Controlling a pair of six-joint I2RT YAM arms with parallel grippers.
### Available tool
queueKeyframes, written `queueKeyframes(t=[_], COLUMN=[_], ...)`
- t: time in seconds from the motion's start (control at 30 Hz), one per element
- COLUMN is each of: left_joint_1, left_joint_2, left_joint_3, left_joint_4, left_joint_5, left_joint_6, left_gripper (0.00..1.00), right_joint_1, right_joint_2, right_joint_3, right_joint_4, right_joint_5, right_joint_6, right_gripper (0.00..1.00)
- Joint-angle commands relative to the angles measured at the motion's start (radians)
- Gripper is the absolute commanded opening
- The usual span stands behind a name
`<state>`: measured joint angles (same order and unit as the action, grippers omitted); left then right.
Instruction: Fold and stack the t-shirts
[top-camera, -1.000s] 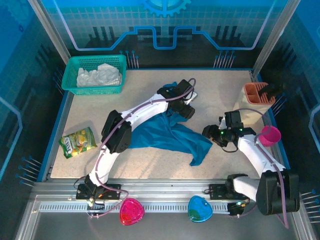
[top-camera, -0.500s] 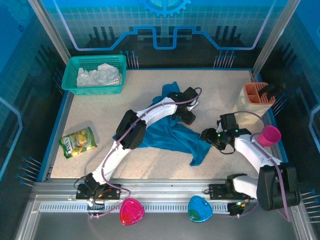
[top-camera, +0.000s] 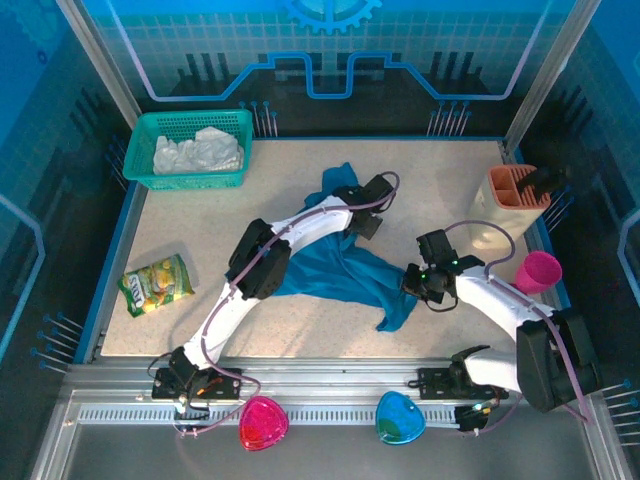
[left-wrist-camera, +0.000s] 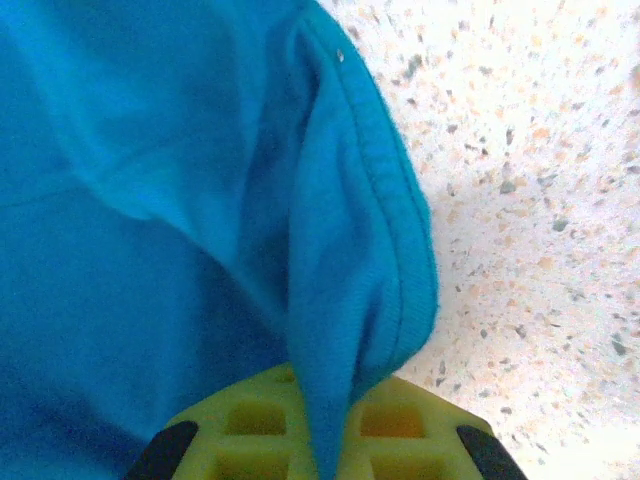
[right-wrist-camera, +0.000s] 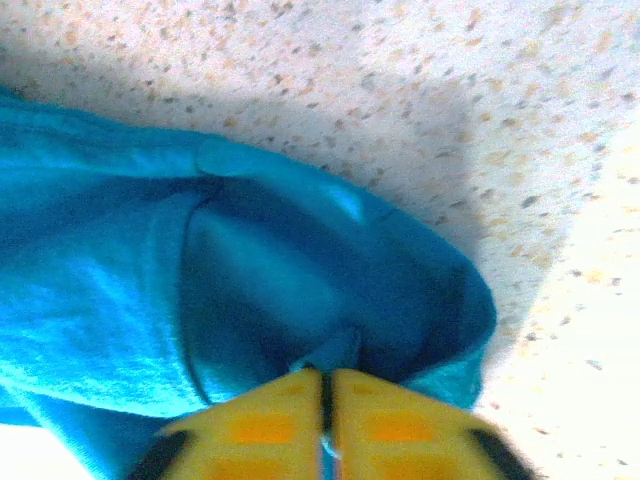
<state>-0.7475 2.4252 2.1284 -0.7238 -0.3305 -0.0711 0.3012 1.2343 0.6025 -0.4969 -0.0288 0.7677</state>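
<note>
A teal-blue t-shirt (top-camera: 335, 268) lies crumpled in the middle of the speckled table. My left gripper (top-camera: 362, 218) is at its far edge, shut on a hemmed fold of the teal-blue t-shirt (left-wrist-camera: 345, 300) that runs down between the yellow-green fingers (left-wrist-camera: 400, 425). My right gripper (top-camera: 412, 283) is at the shirt's right side, its yellow fingers (right-wrist-camera: 390, 425) pressed together on a pinch of the teal-blue t-shirt (right-wrist-camera: 250, 290). A white t-shirt (top-camera: 200, 150) lies bunched in the green mesh basket (top-camera: 150, 128) at the back left.
A yellow-green snack packet (top-camera: 156, 283) lies near the left edge. At the right stand an orange holder (top-camera: 517, 186) and a pink cup (top-camera: 538, 271). Bare table (top-camera: 440, 180) shows behind the shirt. Pink and blue pieces (top-camera: 263, 422) sit on the front rail.
Both grippers have gone from open to shut on the teal-blue shirt. The left arm drew in over the shirt's far edge; the right gripper moved left onto its right edge.
</note>
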Motion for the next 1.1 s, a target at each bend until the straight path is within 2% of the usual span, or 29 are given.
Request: queueKeyframes(t=[0.0, 0.13, 0.23, 0.4, 0.47, 0.6, 0.77, 0.9, 1.03, 1.07], left_joint_1=[-0.005, -0.004, 0.002, 0.036, 0.061, 0.117, 0.175, 0.209, 0.227, 0.229], left_joint_2=[-0.152, -0.207, -0.22, -0.224, -0.223, -0.221, -0.244, -0.257, -0.236, -0.23], left_joint_3=[-0.014, 0.0, 0.032, 0.076, 0.087, 0.062, -0.091, -0.234, -0.295, -0.303], left_joint_4=[0.058, 0.072, 0.084, 0.115, 0.126, 0.143, 0.223, 0.31, 0.342, 0.346], left_joint_5=[-0.049, -0.062, -0.064, -0.067, -0.066, -0.048, -0.031, -0.01, -0.005, -0.005], left_joint_6=[-0.025, -0.024, -0.024, -0.044, -0.061, -0.109, -0.17, -0.231, -0.256, -0.257], left_gripper=[0.0, 0.0, 0.0, 0.0, 0.0, 0.0, 0.0, 0.0, 0.0, 0.0], right_joint_1=[0.012, 0.013, 0.015, 0.016, 0.019, 0.039, 0.157, 0.312, 0.384, 0.387], right_joint_2=[-0.035, -0.114, -0.202, -0.375, -0.458, -0.521, -0.38, -0.168, 0.004, 0.028], right_joint_3=[0.034, 0.042, 0.03, -0.013, -0.045, -0.101, -0.145, -0.09, -0.016, -0.001], right_joint_4=[-0.077, -0.136, -0.156, -0.115, -0.053, 0.075, 0.277, 0.372, 0.447, 0.45], right_joint_5=[0.086, 0.088, 0.03, -0.199, -0.318, -0.452, -0.523, -0.478, -0.469, -0.473], right_joint_6=[-0.006, -0.031, -0.075, -0.162, -0.181, -0.166, -0.129, -0.148, -0.144, -0.143], right_gripper=[0.0, 0.0, 0.0, 0.0, 0.0, 0.0, 0.0, 0.0, 0.0, 0.06])
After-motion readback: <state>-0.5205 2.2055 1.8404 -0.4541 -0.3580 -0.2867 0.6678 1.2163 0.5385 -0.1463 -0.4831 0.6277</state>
